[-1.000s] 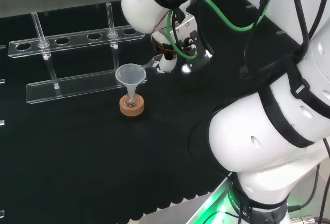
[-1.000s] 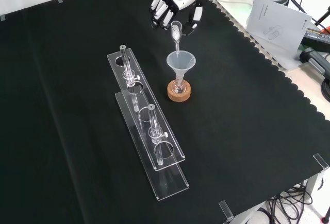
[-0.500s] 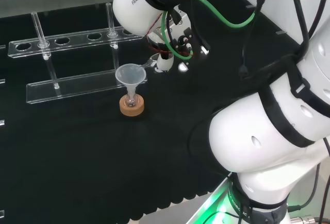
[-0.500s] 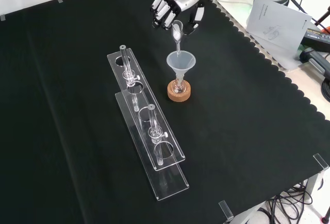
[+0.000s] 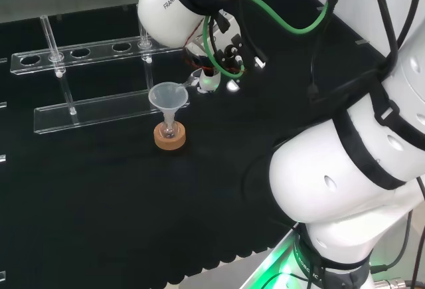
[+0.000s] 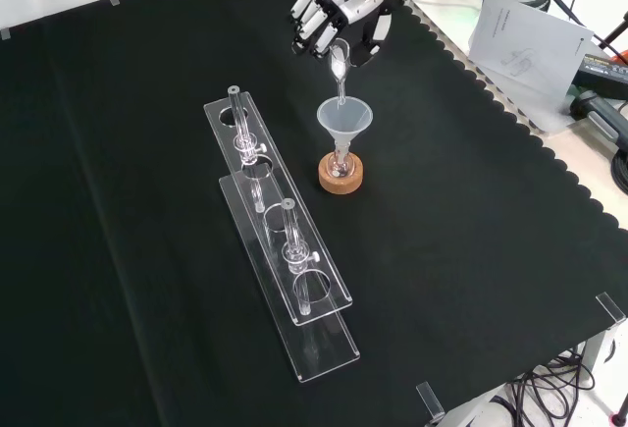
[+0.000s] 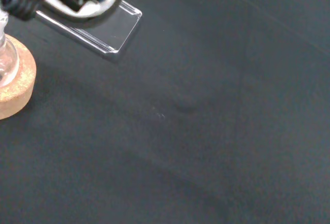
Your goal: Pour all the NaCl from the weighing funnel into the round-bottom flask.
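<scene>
A small round-bottom flask [image 6: 340,165] sits on a cork ring [image 6: 340,174] with a clear plastic funnel [image 6: 343,118] in its neck. The hand [image 6: 339,0] hangs just beyond it in the front view, fingers curled round a clear weighing funnel [image 6: 338,62]. That funnel is tilted steeply, its narrow tip pointing down into the plastic funnel's mouth. In the head view the weighing funnel [image 5: 196,79] reaches from the hand [image 5: 211,76] to the plastic funnel's rim [image 5: 167,95]. The cork ring [image 7: 11,87] and the flask's base [image 7: 6,62] show close in the wrist view.
A clear acrylic tube rack [image 6: 280,265] with two clear support posts stands left of the flask in the front view, and behind it in the head view [image 5: 99,80]. Papers and cables [image 6: 535,39] lie past the cloth's scalloped edge. The arm's white links [image 5: 352,169] fill the head view's right.
The hand has risen slightly and tipped the weighing funnel steeper over the plastic funnel. The flask and rack have not moved.
</scene>
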{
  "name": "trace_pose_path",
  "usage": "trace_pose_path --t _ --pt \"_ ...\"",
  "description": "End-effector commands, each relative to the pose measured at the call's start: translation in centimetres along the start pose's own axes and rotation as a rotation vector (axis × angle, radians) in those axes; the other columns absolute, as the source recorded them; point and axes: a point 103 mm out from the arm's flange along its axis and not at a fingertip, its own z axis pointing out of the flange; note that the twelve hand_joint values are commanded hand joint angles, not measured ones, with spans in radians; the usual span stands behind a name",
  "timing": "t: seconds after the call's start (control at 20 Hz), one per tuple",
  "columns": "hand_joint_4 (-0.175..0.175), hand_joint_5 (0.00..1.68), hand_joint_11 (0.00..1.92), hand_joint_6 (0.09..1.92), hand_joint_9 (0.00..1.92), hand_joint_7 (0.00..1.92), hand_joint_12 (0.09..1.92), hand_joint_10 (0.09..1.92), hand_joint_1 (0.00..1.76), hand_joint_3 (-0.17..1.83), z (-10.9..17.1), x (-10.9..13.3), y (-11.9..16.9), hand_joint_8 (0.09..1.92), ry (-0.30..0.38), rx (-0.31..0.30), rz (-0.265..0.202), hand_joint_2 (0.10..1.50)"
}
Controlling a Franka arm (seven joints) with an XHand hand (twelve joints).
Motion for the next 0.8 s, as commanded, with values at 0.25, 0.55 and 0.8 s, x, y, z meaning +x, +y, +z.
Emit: trace_pose_path --t 0.25,0.55,0.8 --pt "0.175 1.27 0.81 0.69 0.98 0.59 1.03 0.32 1.12 0.68 -0.08 0.25 -0.09 0.65 -0.052 0.01 -0.002 0.64" --pt "0.175 1.27 0.81 0.69 0.98 0.59 1.03 0.32 1.12 0.68 -0.61 0.25 -0.01 0.65 -0.067 0.013 0.001 0.64" --pt "0.175 1.27 0.81 0.69 0.98 0.58 1.03 0.31 1.12 0.68 -0.79 0.28 0.04 0.65 -0.084 0.017 0.003 0.64"
